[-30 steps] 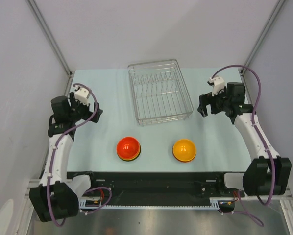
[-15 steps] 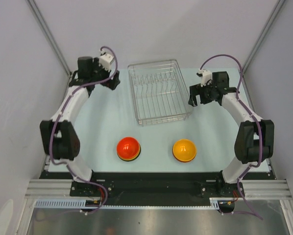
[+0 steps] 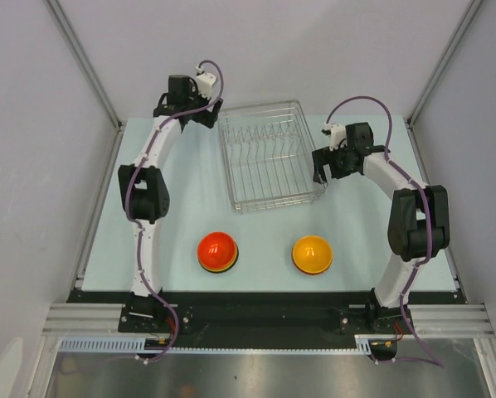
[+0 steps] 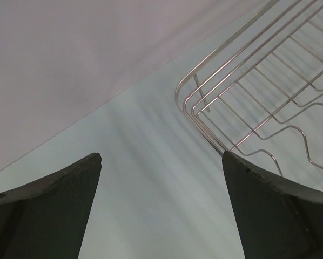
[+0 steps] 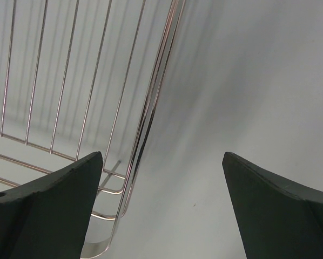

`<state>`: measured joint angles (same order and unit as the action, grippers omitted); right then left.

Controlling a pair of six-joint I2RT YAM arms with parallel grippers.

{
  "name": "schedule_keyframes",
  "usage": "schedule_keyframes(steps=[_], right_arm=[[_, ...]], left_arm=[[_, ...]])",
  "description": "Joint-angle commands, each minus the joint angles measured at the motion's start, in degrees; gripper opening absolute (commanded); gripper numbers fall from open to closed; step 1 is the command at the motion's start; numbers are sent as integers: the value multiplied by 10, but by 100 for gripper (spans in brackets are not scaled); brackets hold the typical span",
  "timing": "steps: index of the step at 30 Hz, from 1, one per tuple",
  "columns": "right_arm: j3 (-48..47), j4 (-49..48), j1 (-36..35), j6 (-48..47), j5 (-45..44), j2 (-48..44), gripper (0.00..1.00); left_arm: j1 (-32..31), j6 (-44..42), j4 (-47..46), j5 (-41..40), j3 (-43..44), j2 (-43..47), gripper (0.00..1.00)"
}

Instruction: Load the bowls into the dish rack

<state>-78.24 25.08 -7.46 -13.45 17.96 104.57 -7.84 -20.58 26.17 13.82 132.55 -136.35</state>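
The dish rack (image 3: 269,157) is a silver wire basket at the back middle of the table, with nothing in it. A red bowl (image 3: 217,249) sits upright on a stack near the front, left of centre. To its right an orange bowl (image 3: 312,253) sits upright. My left gripper (image 3: 208,116) hangs open at the rack's far left corner, holding nothing. In the left wrist view the left gripper (image 4: 161,162) has the rack's corner (image 4: 186,100) to its right. My right gripper (image 3: 327,172) is open and holds nothing beside the rack's right side. The right gripper (image 5: 161,162) has the rim (image 5: 148,108) on its left.
The pale blue table (image 3: 173,207) is walled by grey panels at the back and on both sides. Metal frame posts (image 3: 86,66) rise at the back corners. The arms' bases sit on the black rail (image 3: 256,311) along the near edge.
Both arms have swung toward the back. The left gripper went from the table's left side to the rack's far left corner. The right gripper moved left to the rack's right side.
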Motion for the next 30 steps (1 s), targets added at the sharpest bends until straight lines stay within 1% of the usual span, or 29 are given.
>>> schedule_keyframes(steps=[1, 7, 19, 25, 30], right_arm=[[-19, -6, -4, -12, -20, -3, 100], [-2, -15, -10, -18, -33, -8, 100], [26, -24, -29, -43, -71, -22, 100], [44, -39, -30, -52, -107, -37, 100], [44, -62, -29, -61, -163, -26, 100]], left_arm=[[-29, -28, -22, -50, -9, 2, 100], [-42, -36, -45, -70, -21, -13, 100], [-46, -46, -74, -187, -26, -45, 100], [-46, -51, -78, -201, -49, -44, 100], [-46, -61, -82, -202, -106, -15, 100]])
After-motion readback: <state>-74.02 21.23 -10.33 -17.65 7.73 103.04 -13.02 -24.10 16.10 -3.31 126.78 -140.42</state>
